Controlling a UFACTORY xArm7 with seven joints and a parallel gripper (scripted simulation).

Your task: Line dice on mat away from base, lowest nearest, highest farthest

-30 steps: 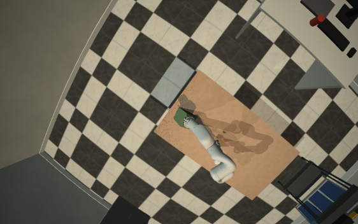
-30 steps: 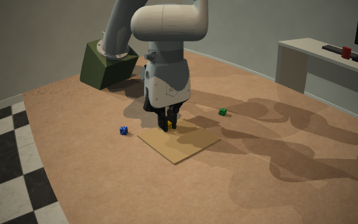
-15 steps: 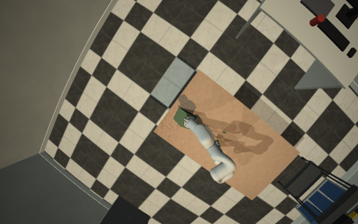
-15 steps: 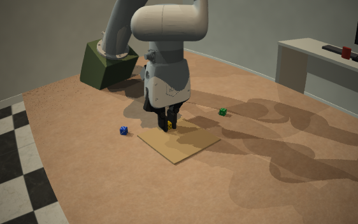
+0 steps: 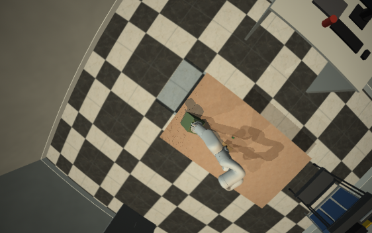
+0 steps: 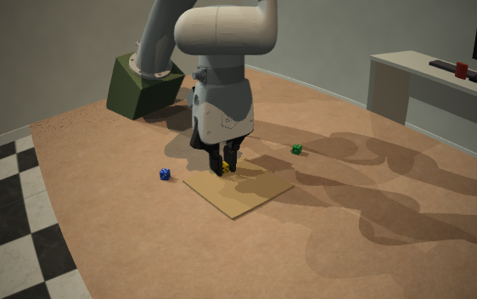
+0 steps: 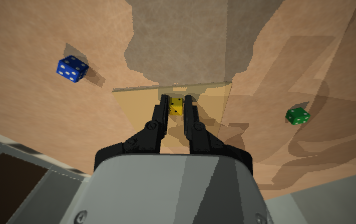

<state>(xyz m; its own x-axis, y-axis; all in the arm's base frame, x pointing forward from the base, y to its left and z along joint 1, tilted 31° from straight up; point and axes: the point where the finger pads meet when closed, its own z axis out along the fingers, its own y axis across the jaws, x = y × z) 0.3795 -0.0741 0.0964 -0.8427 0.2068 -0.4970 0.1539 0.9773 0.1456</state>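
The tabletop (image 5: 284,172) (image 6: 140,238) (image 7: 30,110) has a warm tan, faintly mottled surface, matt and leather-like, with dark specks near one end; the mat (image 6: 232,208) (image 7: 132,107) looks smooth and matt, like card or thin board; the blue die (image 6: 165,174) (image 7: 72,69), green die (image 6: 297,149) (image 7: 298,116) and yellow die (image 6: 225,167) (image 7: 176,106) resemble smooth coloured plastic; the arm casing (image 5: 208,139) (image 6: 225,30) (image 7: 170,192) appears smooth, like painted metal or plastic, with softly graded highlights; the gripper (image 6: 223,166) (image 7: 176,103) has black, plastic-like fingers with a dull finish; the green block (image 5: 187,121) (image 6: 123,91) is flat and matt; the floor (image 5: 149,49) (image 6: 14,212) shows veined, stone-like tiles
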